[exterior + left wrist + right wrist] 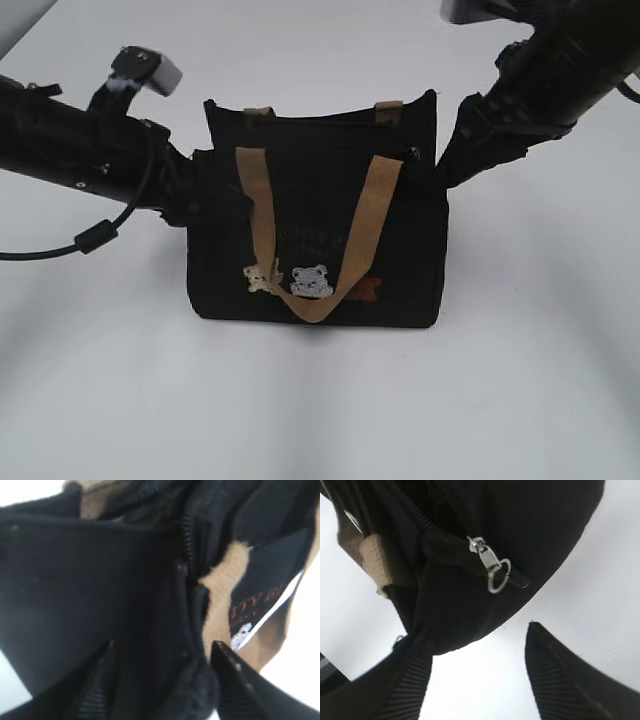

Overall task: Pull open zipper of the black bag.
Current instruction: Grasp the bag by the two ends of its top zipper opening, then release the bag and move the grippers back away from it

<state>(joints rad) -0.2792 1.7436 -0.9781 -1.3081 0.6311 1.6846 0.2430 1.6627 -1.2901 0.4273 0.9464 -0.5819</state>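
while the black bag stands upright in the middle of the white table, i have an arm at each of its ends. its long axis runs left to right between my two wrists, front face with the bear patches turned toward the exterior camera, and a tan handle hanging down over that face in a loop. open tabletop lies all around it, with wide room in front and behind.

my left gripper is pressed up to the bag's left end. its fingers stand apart, with black fabric bunched in the gap between them; from the wrist view i cannot tell whether they pinch it or it only lies there. a stretch of the zipper runs up and away from that gap.

my right gripper is at the bag's right end, fingers spread wide with only white table showing between them. the bag's corner hangs just above the left finger. the metal pull, with its silver ring, lies at that end of the zipper line, pointing down toward my fingers but clear of both.
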